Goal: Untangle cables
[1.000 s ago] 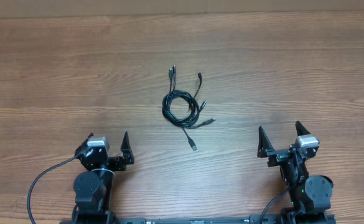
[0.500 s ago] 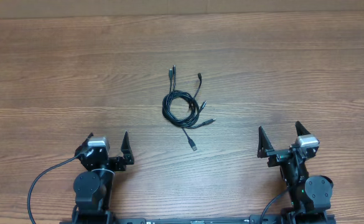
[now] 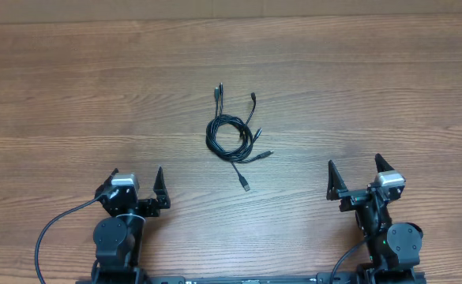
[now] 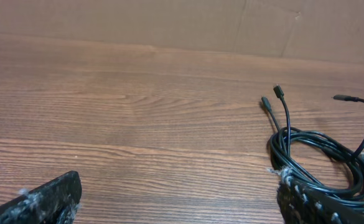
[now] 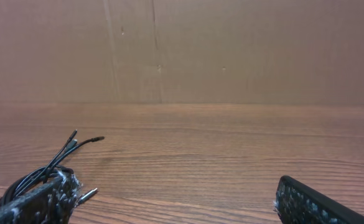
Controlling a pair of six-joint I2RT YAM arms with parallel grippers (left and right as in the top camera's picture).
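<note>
**Sitting wide open, two grippers are flanking a cable tangle**

Seen from overhead, the left gripper [image 3: 137, 171] is sitting at the near edge of the wooden table [image 3: 73, 87], its two fingers spreading wide apart and gripping nothing. Its wrist camera is showing bare wood grain between the finger pads, with the tangle lying ahead and off to the right.

At the middle of the table, well apart from both arms, the cables [image 3: 232, 136] are lying in a loose black coil. Several loops are overlapping one another. Two plug ends are pointing side by side toward the far edge, a third is angling off just to their right, another is poking out to the right of the coil, and one loose tail is trailing toward the near edge.

On the right, the right gripper [image 3: 354, 162] is resting at the same near edge, its fingers likewise standing fully parted and empty. Its wrist camera is catching the coil low at the left of its view, in front of a plain cardboard wall [image 5: 231, 50] rising behind the table.
</note>
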